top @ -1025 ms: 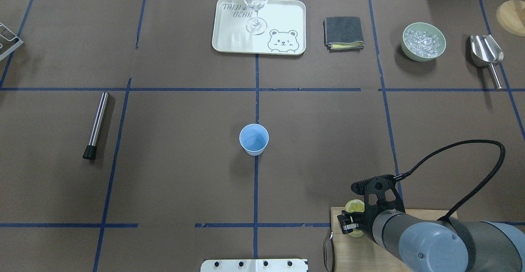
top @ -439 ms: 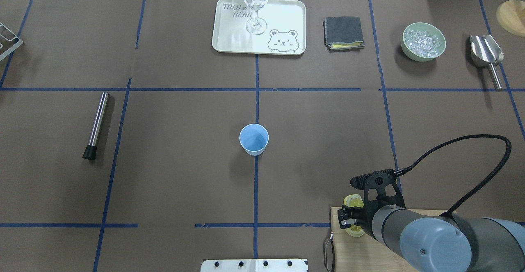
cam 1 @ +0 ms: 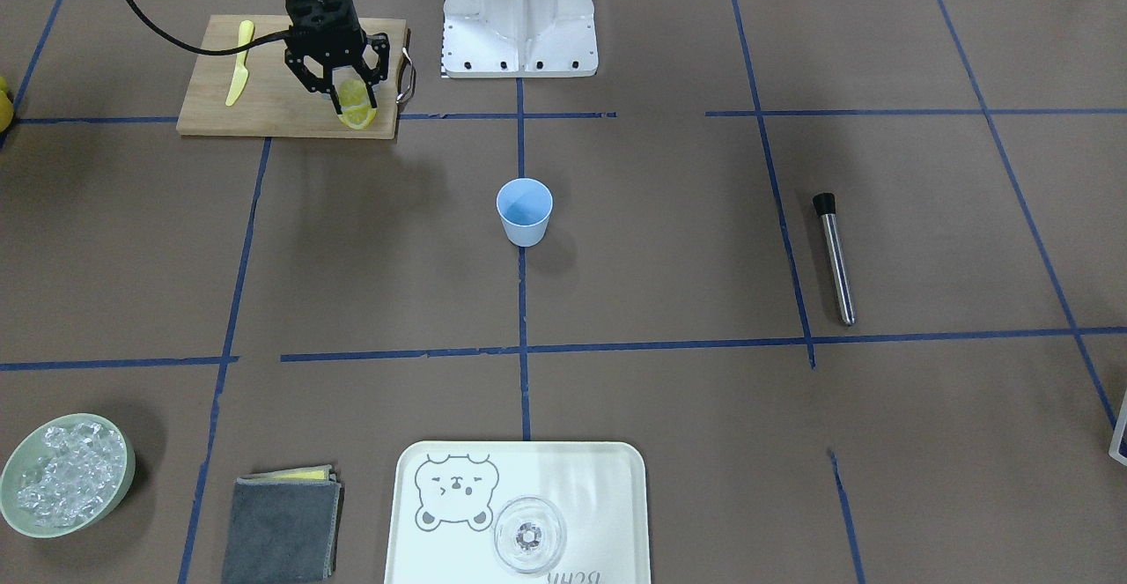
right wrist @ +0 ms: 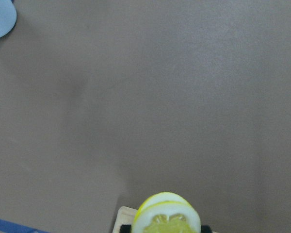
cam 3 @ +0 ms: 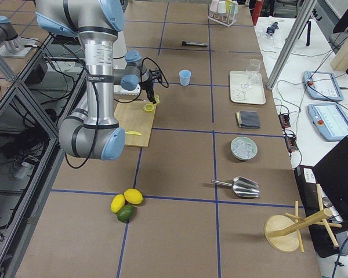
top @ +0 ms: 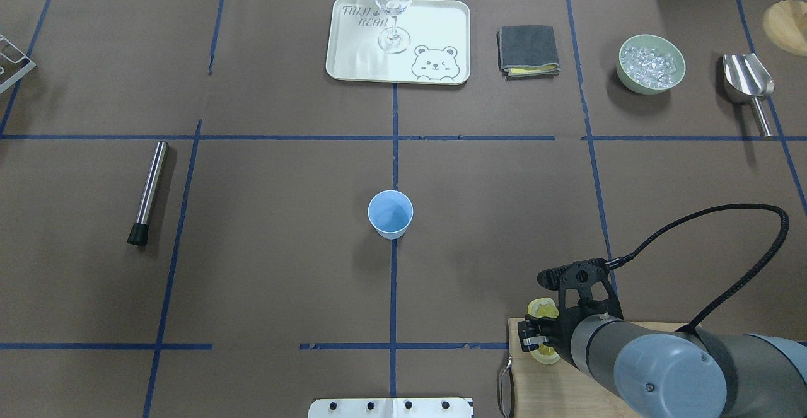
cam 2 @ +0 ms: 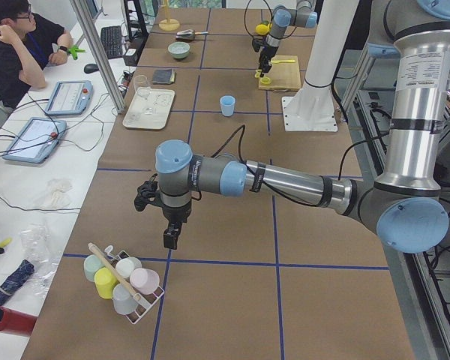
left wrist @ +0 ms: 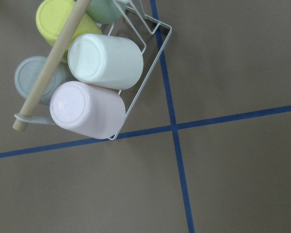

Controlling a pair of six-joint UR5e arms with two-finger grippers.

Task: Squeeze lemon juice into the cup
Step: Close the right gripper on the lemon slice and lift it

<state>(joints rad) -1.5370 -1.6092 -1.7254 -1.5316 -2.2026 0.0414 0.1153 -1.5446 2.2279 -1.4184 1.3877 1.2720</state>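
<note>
The light-blue cup (top: pixel 390 213) stands upright at the table's middle; it also shows in the front view (cam 1: pixel 524 210) and at the top left corner of the right wrist view (right wrist: pixel 0 17). My right gripper (cam 1: pixel 342 101) is over the front corner of the wooden cutting board (cam 1: pixel 273 113), shut on a lemon slice (cam 1: pixel 357 113) held just above the board. The slice fills the bottom of the right wrist view (right wrist: pixel 167 218). A second yellow piece (top: pixel 546 355) shows beside the gripper on the board. My left gripper (cam 2: pixel 169 238) hangs far to the left; I cannot tell whether it is open or shut.
A yellow plastic knife (cam 1: pixel 238 64) lies on the board. A tray (top: pixel 441 33) with a clear glass (top: pixel 393 2), a folded cloth (top: pixel 528 49), a bowl of ice (top: pixel 650 63) and a scoop (top: pixel 749 84) line the far side. A steel rod (top: pixel 149 191) lies left. A cup rack (left wrist: pixel 94 73) is under my left wrist.
My right gripper has shifted slightly forward and left with the lemon slice in it; the slice now looks more pinched. The cup has not moved.
</note>
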